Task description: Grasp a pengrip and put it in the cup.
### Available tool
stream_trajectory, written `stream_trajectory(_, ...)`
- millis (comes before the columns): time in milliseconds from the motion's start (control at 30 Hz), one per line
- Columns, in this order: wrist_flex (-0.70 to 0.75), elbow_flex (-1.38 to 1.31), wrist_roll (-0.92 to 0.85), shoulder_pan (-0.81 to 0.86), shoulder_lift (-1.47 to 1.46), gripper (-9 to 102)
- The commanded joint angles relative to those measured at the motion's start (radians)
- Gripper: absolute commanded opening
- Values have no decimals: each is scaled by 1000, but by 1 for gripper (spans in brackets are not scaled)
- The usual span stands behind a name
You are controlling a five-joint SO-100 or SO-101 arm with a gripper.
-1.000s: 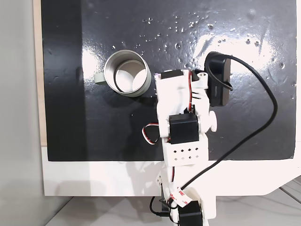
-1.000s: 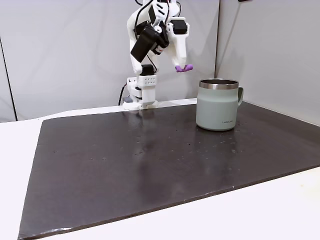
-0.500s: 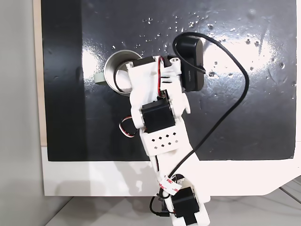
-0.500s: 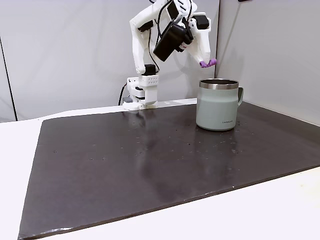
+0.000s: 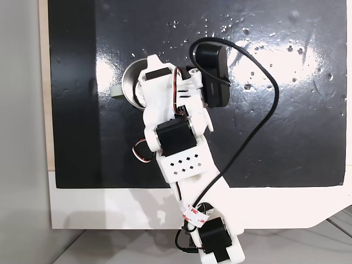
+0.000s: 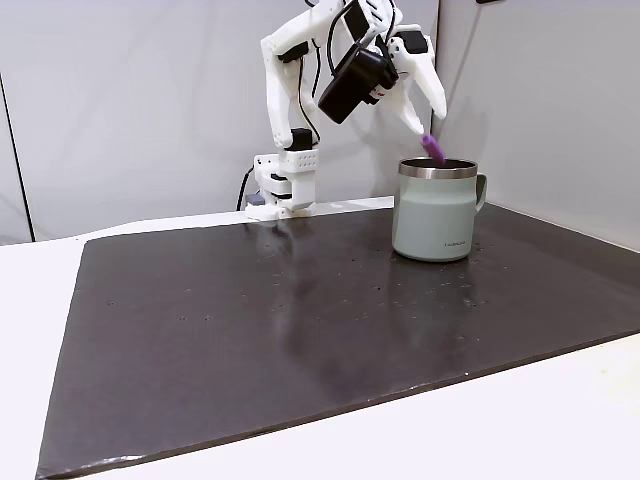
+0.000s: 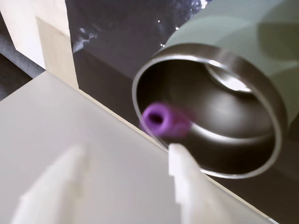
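Observation:
The silvery-grey cup (image 6: 436, 212) stands on the dark mat, its handle to the right in a fixed view. From above, the arm covers most of the cup (image 5: 128, 87). My gripper (image 6: 430, 124) hangs just over the rim, tilted down, fingers apart. The purple pengrip (image 6: 432, 150) is loose in the air below the fingertips, right at the cup's mouth. In the wrist view the blurred pengrip (image 7: 160, 120) sits in front of the cup's opening (image 7: 261, 88), clear of both white fingers of the gripper (image 7: 126, 150).
The black mat (image 6: 250, 330) covers most of the white table. The arm's base (image 6: 283, 185) stands at the mat's far edge. A black wrist camera (image 5: 212, 71) and its cable (image 5: 264, 126) loop over the mat beside the cup.
The arm swung on toward the cup and tipped down over its rim. The gripper opened and the pengrip left the fingers, dropping to the cup's mouth.

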Motion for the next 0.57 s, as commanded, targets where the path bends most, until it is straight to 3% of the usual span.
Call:
stream_trajectory(0,14,-67,17,9,9,33)
stream_trajectory(533,25,-67,12,11,25,31)
